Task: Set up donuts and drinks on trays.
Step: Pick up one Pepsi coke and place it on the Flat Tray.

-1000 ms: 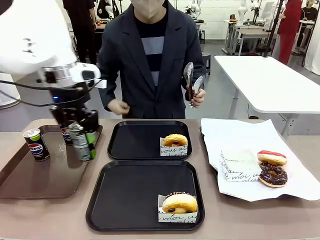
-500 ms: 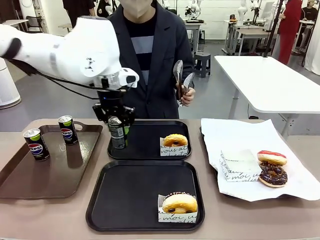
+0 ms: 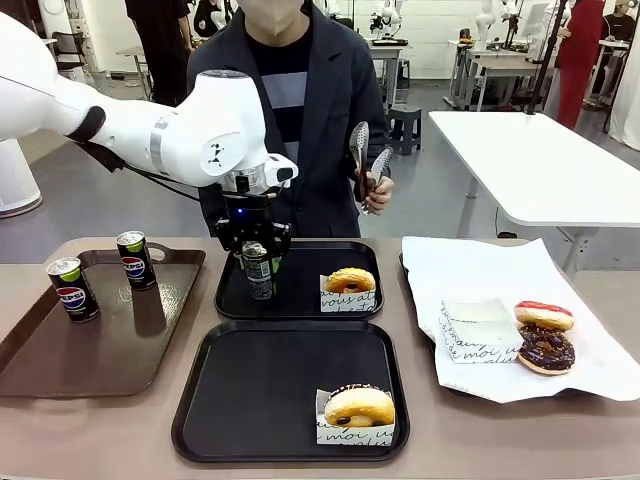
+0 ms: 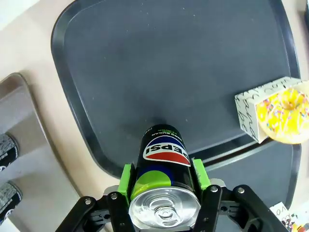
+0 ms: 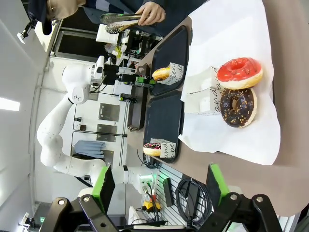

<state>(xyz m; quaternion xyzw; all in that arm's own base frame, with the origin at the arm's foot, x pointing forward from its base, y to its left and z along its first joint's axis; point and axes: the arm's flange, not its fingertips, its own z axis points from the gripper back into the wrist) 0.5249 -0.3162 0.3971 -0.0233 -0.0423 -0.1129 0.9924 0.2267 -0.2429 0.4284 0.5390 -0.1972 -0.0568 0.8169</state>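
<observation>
My left gripper [image 3: 258, 258] is shut on an upright Pepsi can [image 3: 259, 271] over the left part of the far black tray [image 3: 300, 262]. From the wrist, the can [image 4: 164, 162] sits between the green pads [image 4: 126, 176] above the tray [image 4: 169, 72]; I cannot tell whether its base touches. A sleeved donut [image 3: 351, 281] lies at that tray's right, and another donut [image 3: 359, 407] lies on the near black tray [image 3: 260, 390]. Two more cans [image 3: 72, 288] [image 3: 135, 260] stand on the brown tray. My right gripper [image 5: 161, 188] is open and holds nothing.
The brown tray [image 3: 100, 345] lies at the left. White paper [image 3: 480, 270] at the right carries a red-iced donut [image 3: 544, 315], a chocolate donut [image 3: 546, 350] and an empty sleeve [image 3: 480, 325]. The person across the table holds metal tongs [image 3: 368, 160].
My left arm has carried the can from the brown tray rightward to the far black tray. The two other cans stay on the brown tray.
</observation>
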